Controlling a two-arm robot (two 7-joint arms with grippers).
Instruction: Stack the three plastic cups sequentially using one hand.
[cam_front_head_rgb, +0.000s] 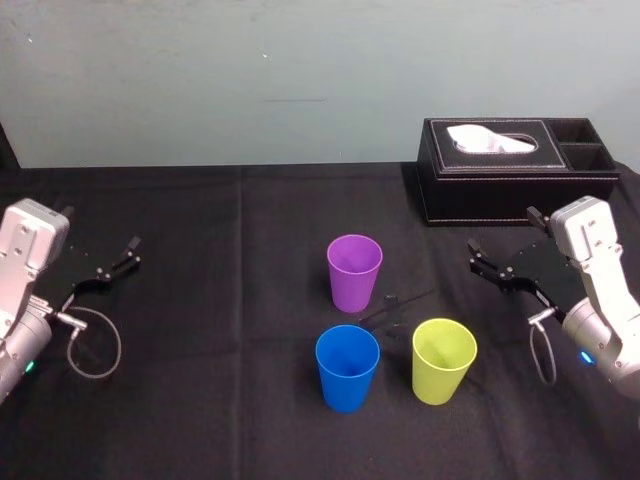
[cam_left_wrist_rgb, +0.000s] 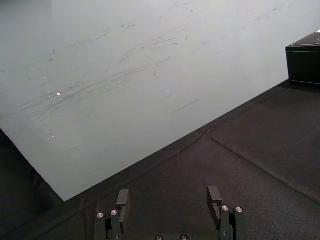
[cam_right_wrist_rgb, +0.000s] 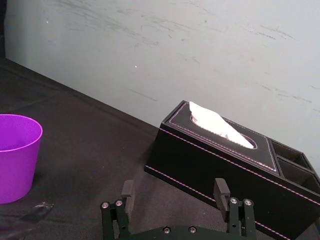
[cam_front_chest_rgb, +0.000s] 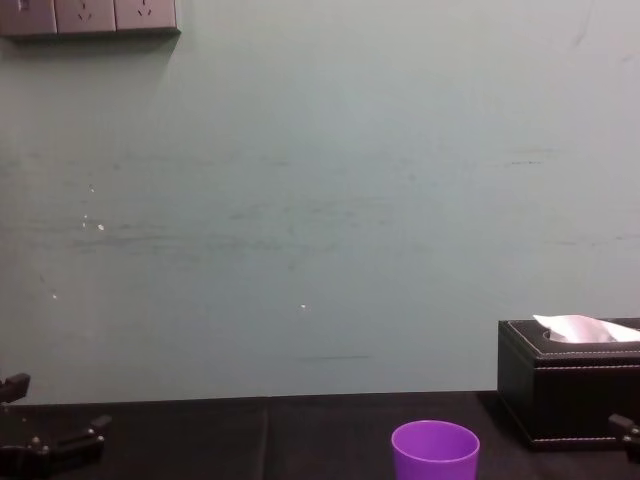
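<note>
Purple cup (cam_front_head_rgb: 354, 272), blue cup (cam_front_head_rgb: 347, 367), yellow-green cup (cam_front_head_rgb: 443, 360) stand apart between left end effector (cam_left_wrist_rgb: 169, 199) and right end effector (cam_right_wrist_rgb: 175, 189) — both open.

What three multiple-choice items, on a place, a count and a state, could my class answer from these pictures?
1. Which cup stands nearest the wall? A blue B purple C yellow-green
2. How many cups are on the table? A two B three C four
3. Both grippers are: A open, empty B holding cups C shut

Answers:
B: the purple cup stands behind the blue cup and yellow-green cup.
B: three, upright and apart.
A: left gripper and right gripper have jaws parted, nothing between.
</note>
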